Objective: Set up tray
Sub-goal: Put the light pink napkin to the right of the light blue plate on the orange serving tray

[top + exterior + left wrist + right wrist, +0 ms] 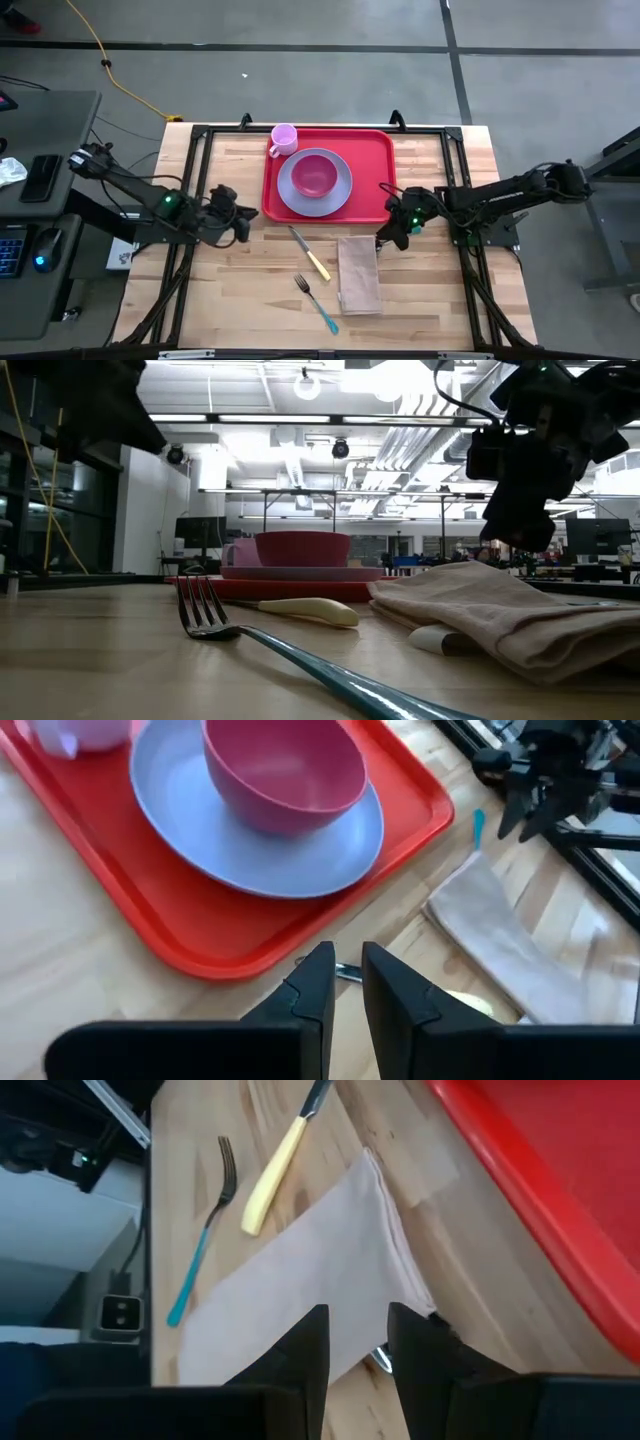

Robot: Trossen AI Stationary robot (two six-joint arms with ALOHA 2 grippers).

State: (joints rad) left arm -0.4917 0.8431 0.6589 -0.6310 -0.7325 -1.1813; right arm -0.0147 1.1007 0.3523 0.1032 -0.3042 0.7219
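Observation:
The red tray [375,150] lies at the table's far middle and carries a lavender plate [290,188] with a pink bowl [315,174] on it and a pink cup [284,137] at its far left corner. Nearer lie a yellow-handled knife [312,256], a teal-handled fork [318,303] and a folded beige napkin [358,275], all flat on the wood. My left gripper [243,222] hovers off the tray's near left corner, slightly open [347,975]. My right gripper [384,240] hangs open above the napkin's far end [357,1330], clear of it in the low view [520,520].
A small pale thing [437,639] peeks out from under the napkin's near end. A black frame [196,180] runs along the table's edges. Bare wood [240,290] lies left of the fork. A desk with a mouse and phone [42,175] stands beyond the left edge.

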